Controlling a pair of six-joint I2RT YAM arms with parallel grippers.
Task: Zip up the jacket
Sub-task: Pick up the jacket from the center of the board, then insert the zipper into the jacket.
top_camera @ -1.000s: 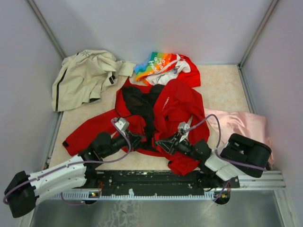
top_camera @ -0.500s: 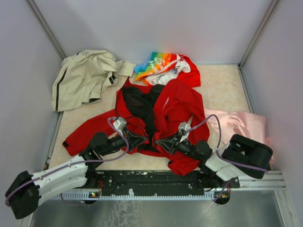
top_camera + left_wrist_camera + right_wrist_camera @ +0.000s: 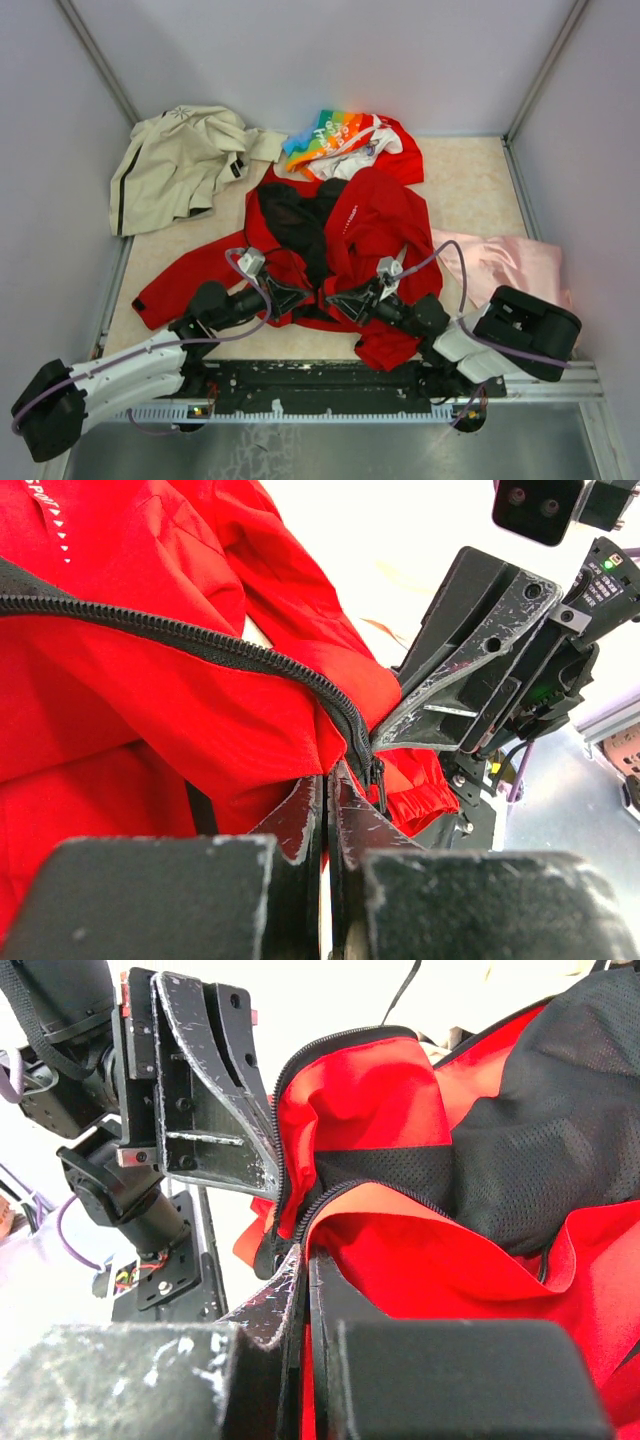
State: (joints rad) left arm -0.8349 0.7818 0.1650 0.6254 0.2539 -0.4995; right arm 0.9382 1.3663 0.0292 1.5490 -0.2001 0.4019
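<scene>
The red jacket (image 3: pixel 372 222) lies open in the middle of the table, black lining up. Both grippers meet at its near hem. My left gripper (image 3: pixel 300 296) is shut on the red fabric beside the black zipper teeth (image 3: pixel 200 640); in the left wrist view its fingertips (image 3: pixel 318 800) pinch the jacket (image 3: pixel 140 710) next to the zipper end. My right gripper (image 3: pixel 334 300) is shut on the opposite zipper edge of the jacket (image 3: pixel 470 1260), with its fingertips (image 3: pixel 290 1270) pressed together on the cloth. The two grippers stand almost tip to tip.
A beige jacket (image 3: pixel 180 165) lies at the back left. A rainbow-printed garment (image 3: pixel 345 140) sits behind the red jacket, and a pink cloth (image 3: pixel 510 262) lies at the right. Grey walls close in three sides. A black and metal rail (image 3: pixel 330 385) runs along the near edge.
My left wrist has turned slightly and both grippers have risen a little. Both stay shut on the jacket.
</scene>
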